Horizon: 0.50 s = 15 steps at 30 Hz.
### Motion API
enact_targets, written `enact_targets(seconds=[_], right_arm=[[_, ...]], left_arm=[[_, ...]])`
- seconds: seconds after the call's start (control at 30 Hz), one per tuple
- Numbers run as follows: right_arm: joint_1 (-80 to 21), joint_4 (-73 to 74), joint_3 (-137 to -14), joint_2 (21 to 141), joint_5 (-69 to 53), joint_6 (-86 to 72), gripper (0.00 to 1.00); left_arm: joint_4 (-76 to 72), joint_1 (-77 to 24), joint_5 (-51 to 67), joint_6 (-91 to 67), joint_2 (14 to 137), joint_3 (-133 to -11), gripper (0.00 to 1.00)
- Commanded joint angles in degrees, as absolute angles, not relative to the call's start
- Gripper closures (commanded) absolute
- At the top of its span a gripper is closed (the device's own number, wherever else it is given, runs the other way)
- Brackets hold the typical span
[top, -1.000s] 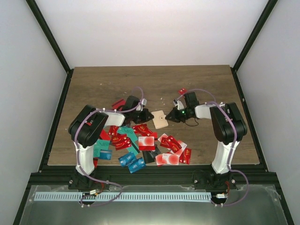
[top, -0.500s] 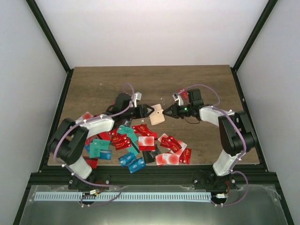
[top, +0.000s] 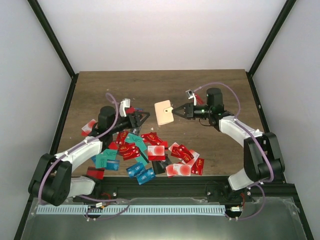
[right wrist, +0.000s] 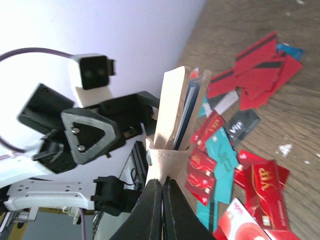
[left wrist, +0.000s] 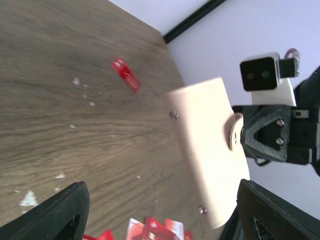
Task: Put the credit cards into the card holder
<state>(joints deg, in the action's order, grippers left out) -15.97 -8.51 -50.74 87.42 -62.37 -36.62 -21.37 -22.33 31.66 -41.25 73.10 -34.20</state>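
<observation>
The wooden tabletop [top: 100, 90] carries nearly the whole job undone: the credit cards [top: 145, 152], mostly red with some teal, blue, black and white ones, lie scattered and overlapping in a loose heap across the lower middle of the overhead view, and none is in either gripper. The beige card holder [top: 163, 112] is off the wood, held up above the heap at the centre of that view, well clear of the cards. In the right wrist view it stands edge-on with its leaves slightly parted; a dark blue-edged layer shows between them, but whether that is a card already in or only the lining cannot be told. The right gripper [top: 176, 112] is pinched together on the holder's snap tab [left wrist: 233, 132], carrying it. The left gripper [top: 142, 116], just left of the holder, has its fingers spread apart and empty. By this look, loading has barely begun, if at all.
</observation>
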Motion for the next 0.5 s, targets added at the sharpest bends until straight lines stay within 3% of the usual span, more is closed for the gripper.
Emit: enact_targets(seconds=[0.0, 0.3, 0.47], right_arm=[[-16.51, -15.52, -50.94, 83.85, -67.19, -41.4, 0.99], [-17.84, -22.9, -50.55, 81.44, -70.36, -45.36, 0.99], [-18.97, -25.73, -50.42, 80.5, -71.26, -46.56, 0.99]], left_arm=[[-36.67, -21.67, 42.03, -50.17, 72.03, -31.07, 0.17], [-70.87, -22.23, 52.03, -67.83, 81.03, -28.7, 0.21], [-87.85, -22.73, 53.14, -78.39, 88.55, -28.29, 0.33]])
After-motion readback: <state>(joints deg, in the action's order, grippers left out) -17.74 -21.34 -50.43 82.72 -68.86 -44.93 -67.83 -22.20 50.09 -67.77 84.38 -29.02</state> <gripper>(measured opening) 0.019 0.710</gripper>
